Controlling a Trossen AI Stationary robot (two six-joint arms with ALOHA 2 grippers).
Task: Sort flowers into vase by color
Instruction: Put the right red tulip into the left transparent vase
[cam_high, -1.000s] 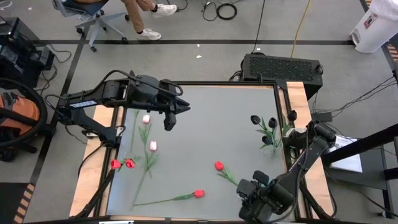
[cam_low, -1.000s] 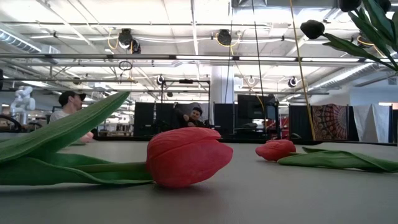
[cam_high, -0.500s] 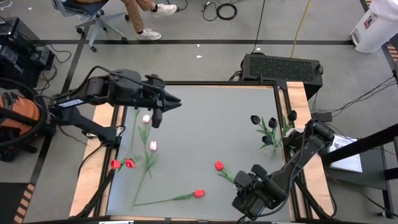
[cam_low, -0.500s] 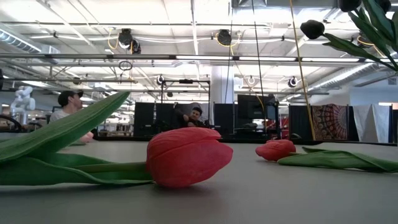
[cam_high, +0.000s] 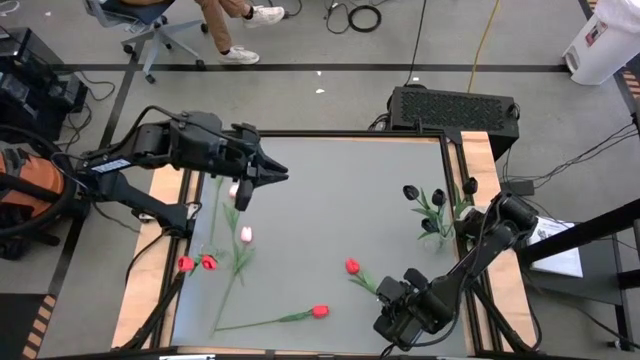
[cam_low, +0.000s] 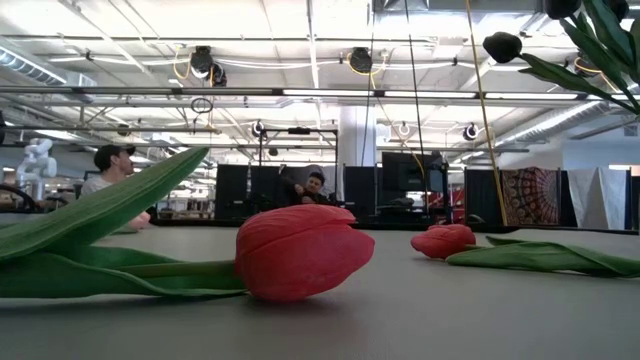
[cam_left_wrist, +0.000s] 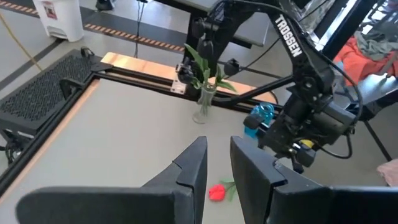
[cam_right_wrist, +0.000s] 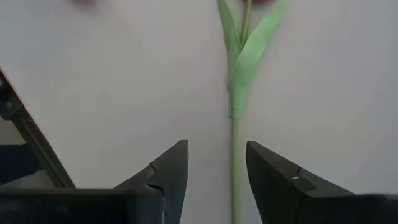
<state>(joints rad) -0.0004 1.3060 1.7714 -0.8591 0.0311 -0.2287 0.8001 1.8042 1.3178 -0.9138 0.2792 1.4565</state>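
Left gripper (cam_high: 243, 196): hovers over the far left part of the desk, high above a pink tulip (cam_high: 245, 234) and its neighbour. In the left wrist view its fingers (cam_left_wrist: 194, 163) stand a narrow gap apart with nothing between them. It seems set to come down on a pink flower.

Right gripper (cam_high: 392, 322): low at the near edge of the desk, right of centre. In the right wrist view its fingers (cam_right_wrist: 173, 165) are spread, and the green stem (cam_right_wrist: 234, 146) of a red tulip (cam_high: 352, 266) runs up between them, not yet pinched. The stem looks lined up for a grasp.

Flowers on the desk: two pink tulips lie at far left, one partly hidden under the left gripper. A pair of red heads (cam_high: 197, 263) lies at the left edge. One more red tulip (cam_high: 319, 311) lies near the front with its long stem (cam_high: 262, 321) pointing left. All lie flat, some close together.

Vase (cam_left_wrist: 203, 106): a clear glass one stands upright at the right edge of the desk and holds the black tulips (cam_high: 430, 205). That colour appears sorted already; the reds and pinks are not.

Desk (cam_high: 340, 190): a plain grey top with a pale wooden border.

Room: an open workshop with bright ceiling lights. In the low view, two people sit far behind the desk. The high view shows a chair and someone's legs on the floor beyond.
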